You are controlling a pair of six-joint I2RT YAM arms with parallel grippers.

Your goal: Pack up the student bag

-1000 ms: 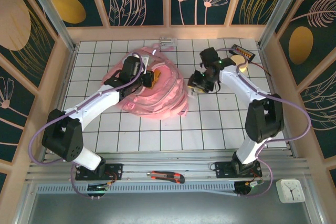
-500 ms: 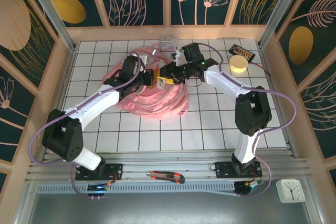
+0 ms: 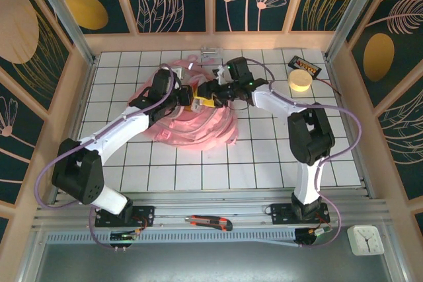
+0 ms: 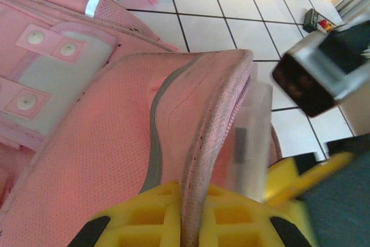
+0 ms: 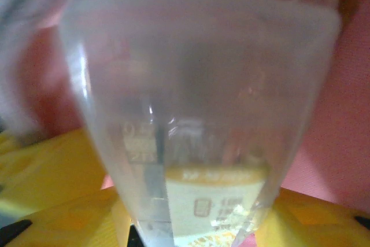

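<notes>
Student bag pinched in left gripper.

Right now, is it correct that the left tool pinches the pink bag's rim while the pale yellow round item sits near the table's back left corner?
Not quite: the pale yellow round item sits near the table's back right corner, as the top external view shows. The left tool does pinch the student bag's rim.
</notes>
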